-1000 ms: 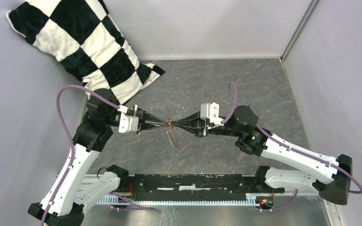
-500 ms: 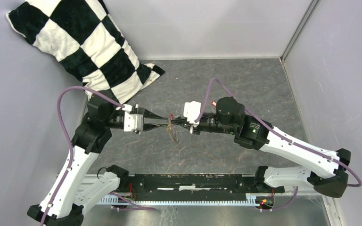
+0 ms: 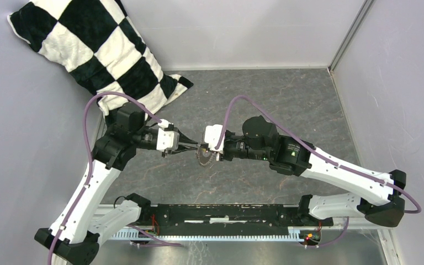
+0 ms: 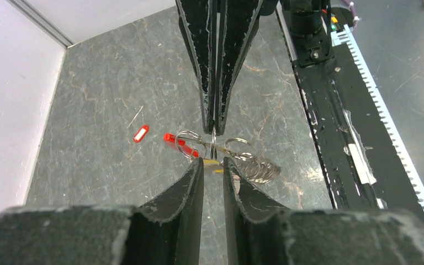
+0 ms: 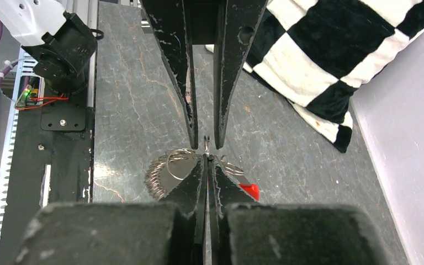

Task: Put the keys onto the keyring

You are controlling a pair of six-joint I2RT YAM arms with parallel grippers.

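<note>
Your right gripper (image 5: pixel 207 159) is pinched on the keyring (image 5: pixel 165 172); your left gripper (image 4: pixel 213 162), fingers apart, faces it from the left.

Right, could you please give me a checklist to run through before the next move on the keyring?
1. Right gripper clamped on the keyring: ok, its jaws are closed on the ring's wire.
2. Left gripper ready to grip: ok, its jaws are open, tips at the ring.
3. Yellow key on the ring: cannot tell, only yellow slivers show among the loops.
4. Red key on the ring: ok, it hangs on the ring, among the loops.
5. Keyring lifted off the table: ok, it hangs well above it.
</note>
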